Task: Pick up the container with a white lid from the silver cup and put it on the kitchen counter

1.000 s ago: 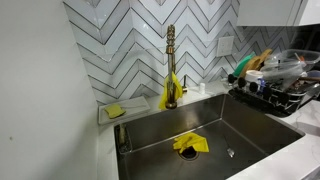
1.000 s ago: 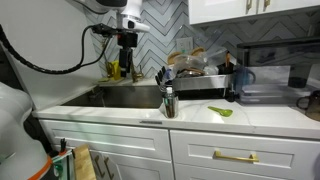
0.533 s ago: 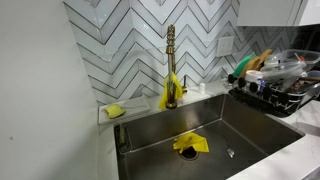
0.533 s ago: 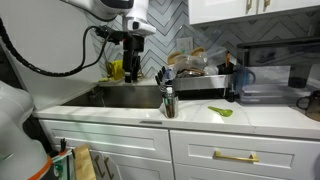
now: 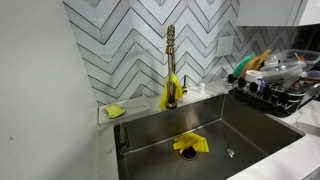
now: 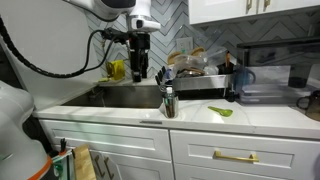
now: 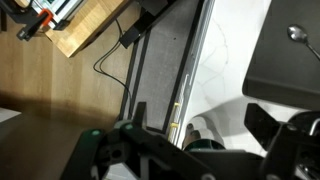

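The silver cup stands on the white kitchen counter at the sink's front corner. A small container with a pale top sticks out of it. My gripper hangs over the sink, up and to the left of the cup, apart from it. In the wrist view the gripper is open and empty, its two dark fingers wide apart. A round silver shape that looks like the cup shows between them, far below. The gripper is out of view in the exterior view that faces the faucet.
A brass faucet stands behind the steel sink. A yellow cloth lies in the basin and a yellow sponge on the ledge. A full dish rack and a green item are beside the cup.
The arm has moved to the right over the sink, bringing the gripper closer to the silver cup. Nothing else has moved.
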Robot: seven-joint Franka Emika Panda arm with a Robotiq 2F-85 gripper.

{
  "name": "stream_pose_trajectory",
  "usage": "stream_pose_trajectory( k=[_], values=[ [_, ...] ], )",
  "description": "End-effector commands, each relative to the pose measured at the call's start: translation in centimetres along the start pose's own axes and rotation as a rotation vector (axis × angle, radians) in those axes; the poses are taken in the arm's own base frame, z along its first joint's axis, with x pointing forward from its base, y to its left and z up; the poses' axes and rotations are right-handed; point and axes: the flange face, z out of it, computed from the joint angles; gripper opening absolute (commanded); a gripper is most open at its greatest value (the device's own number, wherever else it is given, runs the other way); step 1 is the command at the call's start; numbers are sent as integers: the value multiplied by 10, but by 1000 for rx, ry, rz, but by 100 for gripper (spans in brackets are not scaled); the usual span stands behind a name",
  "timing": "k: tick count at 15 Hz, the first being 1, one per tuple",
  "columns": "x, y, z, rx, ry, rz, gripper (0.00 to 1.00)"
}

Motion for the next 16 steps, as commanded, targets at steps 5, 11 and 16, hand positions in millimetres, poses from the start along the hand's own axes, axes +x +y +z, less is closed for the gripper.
stream_pose_trajectory(
  k=[5,11,16],
  values=[
    [25,13,24,96,133,65,99],
    [44,16,38,181,226,82,100],
    [55,11,41,221,255,71,100]
  ],
)
